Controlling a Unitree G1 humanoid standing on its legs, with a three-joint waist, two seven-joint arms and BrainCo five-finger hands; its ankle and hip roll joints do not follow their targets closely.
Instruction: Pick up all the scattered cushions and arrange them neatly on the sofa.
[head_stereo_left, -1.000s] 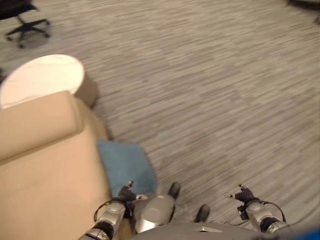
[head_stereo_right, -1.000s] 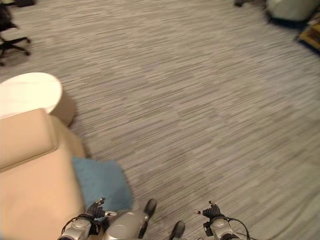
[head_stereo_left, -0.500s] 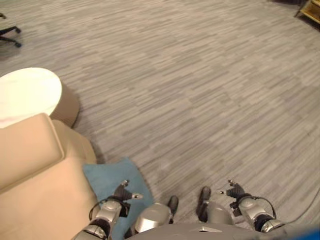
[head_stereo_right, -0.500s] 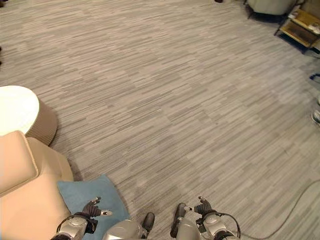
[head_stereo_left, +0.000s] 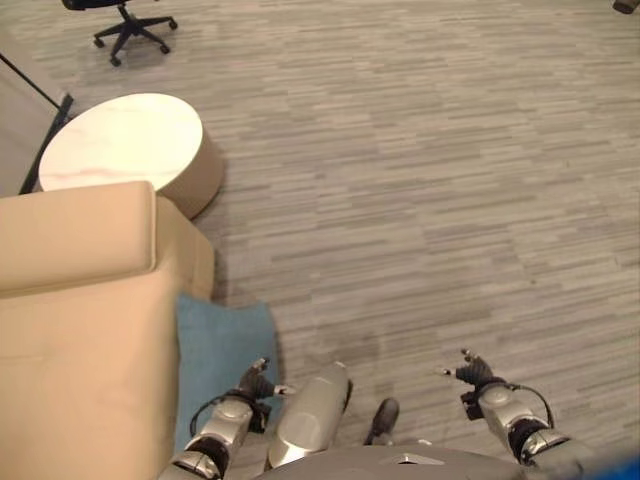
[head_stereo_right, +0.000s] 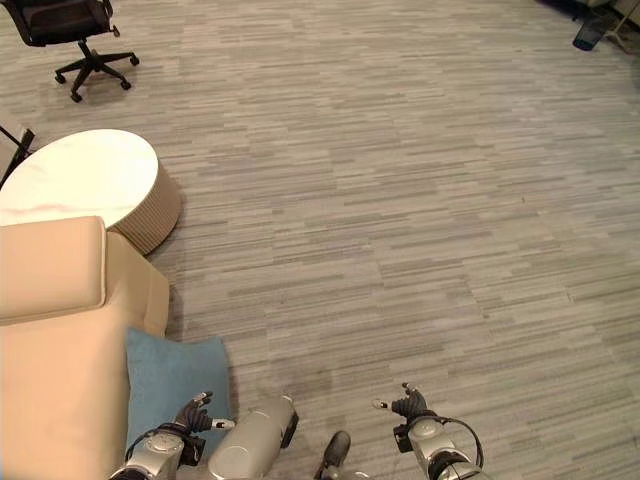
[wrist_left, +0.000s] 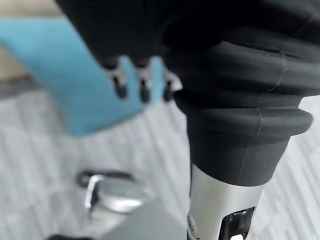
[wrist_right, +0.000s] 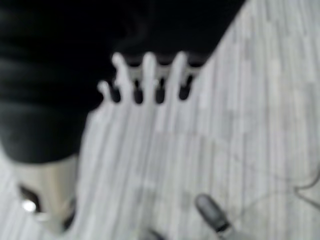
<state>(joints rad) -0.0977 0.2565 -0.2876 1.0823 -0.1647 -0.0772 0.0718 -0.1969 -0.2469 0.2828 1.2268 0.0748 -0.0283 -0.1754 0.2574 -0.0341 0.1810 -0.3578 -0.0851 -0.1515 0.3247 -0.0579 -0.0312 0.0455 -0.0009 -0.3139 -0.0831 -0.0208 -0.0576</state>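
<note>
Left eye view, cushion touching sofa edge

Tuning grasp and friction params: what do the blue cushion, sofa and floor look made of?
Blue cushion: soft woven fabric, matte, by its even dull surface and rounded edges. Sofa: beige upholstery, matte and smooth, fabric or faux leather, I can't tell which. Floor: grey striped carpet tile or textured vinyl; the streaked pattern fits either.

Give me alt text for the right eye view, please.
A blue cushion lies on the grey floor against a beige sofa, with the left hand just above it and the right hand empty. A round white table and office chair stand beyond.
</note>
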